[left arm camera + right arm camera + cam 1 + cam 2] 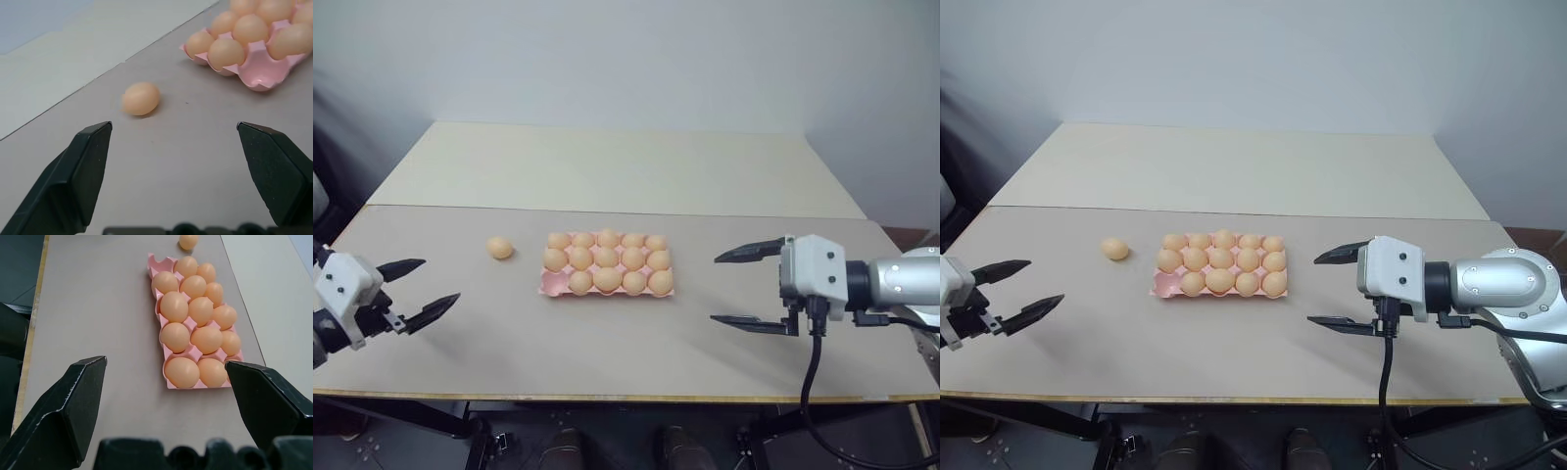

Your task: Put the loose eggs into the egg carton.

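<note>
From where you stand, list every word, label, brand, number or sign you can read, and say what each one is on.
There is no readable text.
The egg carton: plain pink, no print or label.
The loose egg and the eggs in the carton: no stamps or marks.
The left gripper and the right gripper: black fingers on grey housings, no lettering to make out.
The table and the wall behind it: bare, no signs.

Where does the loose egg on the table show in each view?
Left eye view: loose egg, left of the egg carton.
Right eye view, same side.
Left wrist view, between the fingers.
Right wrist view, beyond the carton.
Shared landmark: the carton's empty corner cup.
</note>
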Available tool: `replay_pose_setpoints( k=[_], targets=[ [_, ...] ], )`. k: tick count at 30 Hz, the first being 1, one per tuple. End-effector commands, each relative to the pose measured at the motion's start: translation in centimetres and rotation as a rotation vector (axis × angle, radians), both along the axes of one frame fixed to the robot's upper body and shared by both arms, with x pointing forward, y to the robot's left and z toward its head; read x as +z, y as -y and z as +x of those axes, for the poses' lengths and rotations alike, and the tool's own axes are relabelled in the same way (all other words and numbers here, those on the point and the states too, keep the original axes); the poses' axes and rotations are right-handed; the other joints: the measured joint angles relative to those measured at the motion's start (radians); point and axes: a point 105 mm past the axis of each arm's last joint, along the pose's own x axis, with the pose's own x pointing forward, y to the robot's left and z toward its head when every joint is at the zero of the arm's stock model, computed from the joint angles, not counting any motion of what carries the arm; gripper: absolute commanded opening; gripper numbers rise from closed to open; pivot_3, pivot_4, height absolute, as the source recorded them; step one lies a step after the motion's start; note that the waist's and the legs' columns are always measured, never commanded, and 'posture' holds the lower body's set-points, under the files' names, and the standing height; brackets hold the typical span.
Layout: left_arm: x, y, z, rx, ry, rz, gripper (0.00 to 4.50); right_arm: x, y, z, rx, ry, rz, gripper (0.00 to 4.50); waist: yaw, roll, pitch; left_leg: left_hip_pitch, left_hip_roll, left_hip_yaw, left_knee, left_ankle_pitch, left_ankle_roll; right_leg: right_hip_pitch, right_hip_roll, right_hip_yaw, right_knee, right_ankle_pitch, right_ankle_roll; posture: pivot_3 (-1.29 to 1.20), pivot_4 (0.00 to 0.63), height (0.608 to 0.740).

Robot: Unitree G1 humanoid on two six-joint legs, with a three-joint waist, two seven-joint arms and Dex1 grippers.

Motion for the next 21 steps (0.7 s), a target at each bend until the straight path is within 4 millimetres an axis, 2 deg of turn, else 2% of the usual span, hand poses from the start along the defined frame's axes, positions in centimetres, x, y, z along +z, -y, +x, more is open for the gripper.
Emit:
replay_pose_setpoints(
  k=[1, 5, 9, 16, 21],
  targets=[
    [0.0, 0.2, 2.2, 0.069, 0.059, -0.029, 4.44, 0.8, -0.3, -0.2, 0.022, 0.051, 0.002, 4.50, 0.002, 0.000, 0.000, 0.000, 0.000, 0.000, 0.000, 0.001, 0.001, 0.000, 0.000, 0.000, 0.000, 0.000, 0.000, 0.00, 0.150, 0.740],
    [-0.4, 0.3, 5.7, 0.146, 0.116, -0.100, 4.44, 0.8, -0.4, -0.3, 0.016, 0.050, 0.005, 4.50, 0.010, 0.000, -0.001, 0.001, 0.000, 0.000, 0.000, 0.001, 0.001, 0.001, 0.000, 0.000, 0.000, 0.001, 0.000, 0.00, 0.150, 0.740],
    [-1.1, 1.5, 9.4, 0.152, 0.126, -0.163, 4.44, 0.8, -0.3, -0.4, 0.000, 0.051, 0.005, 4.50, 0.012, -0.001, -0.001, 0.000, -0.001, 0.000, 0.000, 0.001, 0.001, 0.001, 0.001, 0.000, 0.000, 0.007, 0.001, 0.00, 0.150, 0.740],
    [-2.0, 4.0, 12.4, 0.076, 0.064, -0.165, 4.44, 0.9, 0.1, -0.7, -0.032, 0.055, 0.003, 4.50, 0.005, -0.002, -0.001, -0.001, -0.001, 0.000, 0.000, 0.001, 0.002, 0.001, 0.001, 0.001, 0.000, 0.008, 0.001, 0.00, 0.150, 0.740],
    [-2.9, 4.2, 13.7, 0.107, 0.029, -0.157, 4.44, 0.9, 0.2, -1.0, -0.046, 0.055, 0.002, 4.50, 0.004, -0.002, -0.001, -0.001, -0.001, 0.000, 0.000, 0.001, 0.002, 0.001, 0.001, 0.001, 0.000, 0.007, 0.003, 0.00, 0.150, 0.740]
  ],
)
